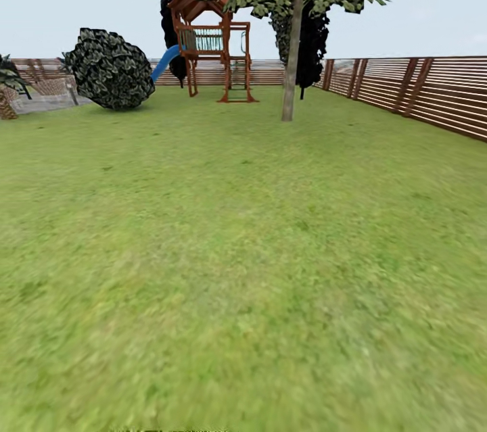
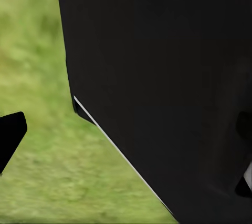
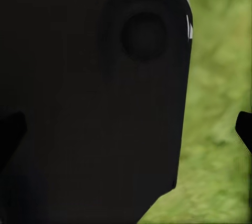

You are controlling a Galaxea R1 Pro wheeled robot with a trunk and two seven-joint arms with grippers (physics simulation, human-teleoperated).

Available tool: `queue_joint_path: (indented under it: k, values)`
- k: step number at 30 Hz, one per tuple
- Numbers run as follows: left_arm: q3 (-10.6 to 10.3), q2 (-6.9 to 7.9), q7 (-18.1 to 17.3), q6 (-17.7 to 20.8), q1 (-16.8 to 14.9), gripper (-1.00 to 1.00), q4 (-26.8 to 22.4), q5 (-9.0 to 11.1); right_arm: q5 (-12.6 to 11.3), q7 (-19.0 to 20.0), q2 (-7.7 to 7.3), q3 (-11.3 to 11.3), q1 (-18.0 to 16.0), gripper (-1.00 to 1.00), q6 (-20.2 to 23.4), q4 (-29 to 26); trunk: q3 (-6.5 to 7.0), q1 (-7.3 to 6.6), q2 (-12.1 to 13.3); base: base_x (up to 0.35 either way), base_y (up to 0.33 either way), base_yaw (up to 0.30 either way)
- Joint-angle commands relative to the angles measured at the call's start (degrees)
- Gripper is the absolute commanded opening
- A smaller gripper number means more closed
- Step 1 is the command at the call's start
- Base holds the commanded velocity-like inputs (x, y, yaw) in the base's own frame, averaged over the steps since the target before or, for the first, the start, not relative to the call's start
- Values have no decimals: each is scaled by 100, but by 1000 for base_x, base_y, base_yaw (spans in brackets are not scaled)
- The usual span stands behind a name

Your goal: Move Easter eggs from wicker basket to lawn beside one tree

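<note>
- Lawn (image 1: 243, 270) is seen as a wide stretch of mottled green grass running from the near edge of the head view to the far fence.
- A tree (image 1: 291, 60) with a pale, straight trunk is seen standing far ahead, slightly right of centre, with open grass between it and the camera.
- A round leafy bush (image 1: 109, 69) is set at the far left, well apart from the tree.
- A wooden play tower (image 1: 215, 46) with a blue slide (image 1: 164, 61) is placed between bush and tree, farther back.
- A brown slatted fence (image 1: 412, 90) is seen along the right side and across the far end.
- In the left wrist view, a dark fingertip of the left gripper (image 2: 10, 135) is seen over blurred grass, beside a large black body panel (image 2: 168, 92).
- In the right wrist view, a fingertip of the right gripper (image 3: 244, 128) is seen at the edge, next to another black panel (image 3: 94, 92) with grass behind.
- Whether either gripper is parted or closed cannot be told.
</note>
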Motion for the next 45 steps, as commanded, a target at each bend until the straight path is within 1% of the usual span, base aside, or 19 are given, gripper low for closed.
queue_joint_path:
  k: [1, 45]
  values:
    - [3, 0, -3, -2, 2, 100, -6, 3, 1, -1, 3, 1, -3, 100, -19, 7, -7, 0, -2, 0, 0, 248]
    - [3, 0, -3, -2, 2, 100, -7, 4, 1, -1, 7, -2, -3, 100, -19, 10, -177, 0, -2, 0, 0, 249]
